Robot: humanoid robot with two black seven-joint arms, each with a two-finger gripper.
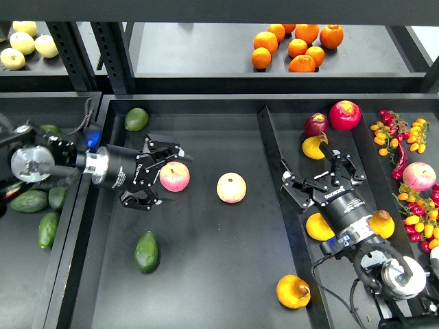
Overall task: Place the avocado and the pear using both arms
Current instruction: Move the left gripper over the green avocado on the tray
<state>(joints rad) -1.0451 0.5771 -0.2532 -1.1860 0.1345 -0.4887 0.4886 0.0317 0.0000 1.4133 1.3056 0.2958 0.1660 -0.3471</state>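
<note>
1. Left gripper (152, 179) reaches in from 9 o'clock, jaws spread, beside an apple (174, 176).
2. Right gripper (322, 176) points toward 11, jaws spread, nothing held.
3. Avocado (146, 251) at 7 on the centre tray (206, 288), bare floor around it.
4. Pear (293, 291) at 5, near the tray divider (291, 226).

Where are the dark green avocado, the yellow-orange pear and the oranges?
dark green avocado (146, 251), head view, middle of body.
yellow-orange pear (293, 291), head view, centre of skin.
oranges (298, 47), head view, middle fruit of pile.
</note>
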